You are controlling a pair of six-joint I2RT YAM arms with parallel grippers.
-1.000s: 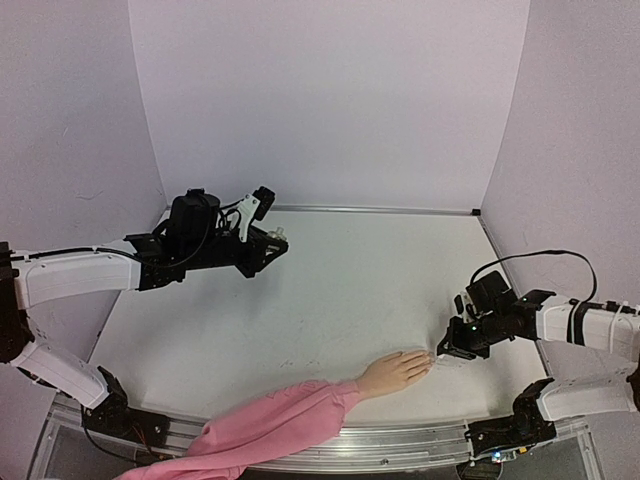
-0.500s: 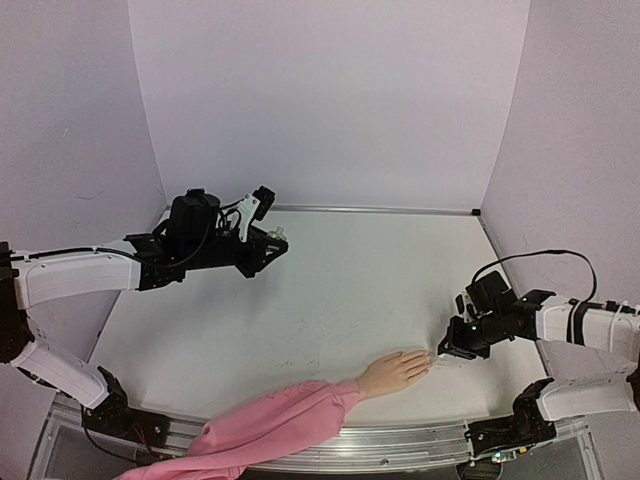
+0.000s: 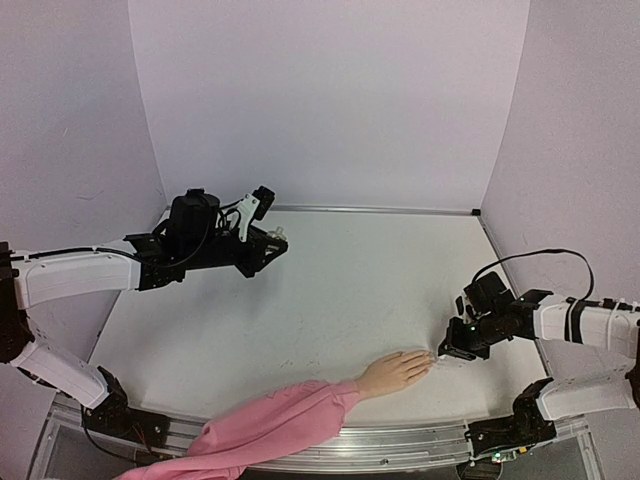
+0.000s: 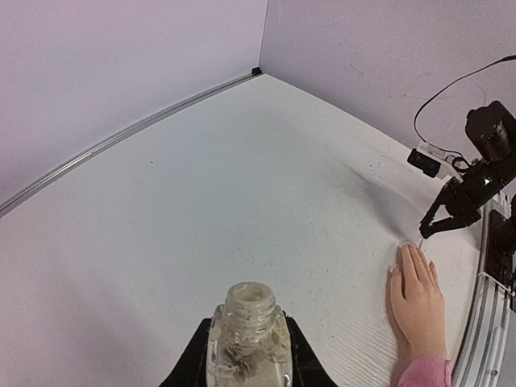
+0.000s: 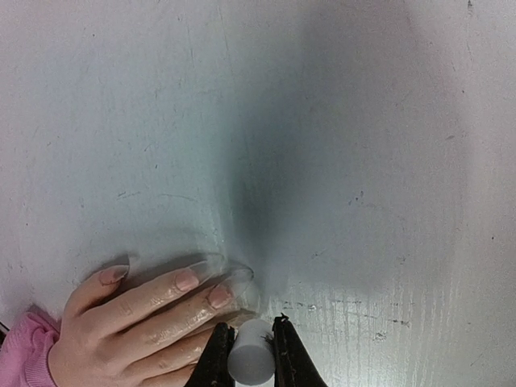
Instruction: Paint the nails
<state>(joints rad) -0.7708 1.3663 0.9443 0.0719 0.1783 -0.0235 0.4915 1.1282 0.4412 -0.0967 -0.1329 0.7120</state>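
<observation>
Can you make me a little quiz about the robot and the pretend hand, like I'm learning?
1. True or false: the bottle in the left fingers has a cap on.
2. What colour is the sleeve on the mannequin hand? A green, B pink, C blue.
3. Which arm's fingers hold a white cylinder by the nails?
Key: 1 false; 2 B; 3 the right fingers.

We recorded a peach mannequin hand (image 3: 395, 372) with glossy pale-pink nails (image 5: 187, 280), a pink fabric sleeve (image 3: 280, 415), a scuffed white tabletop (image 3: 340, 290), plain lilac walls (image 3: 330, 100), a clear glass bottle (image 4: 248, 339) and a white cylindrical cap (image 5: 250, 363).
</observation>
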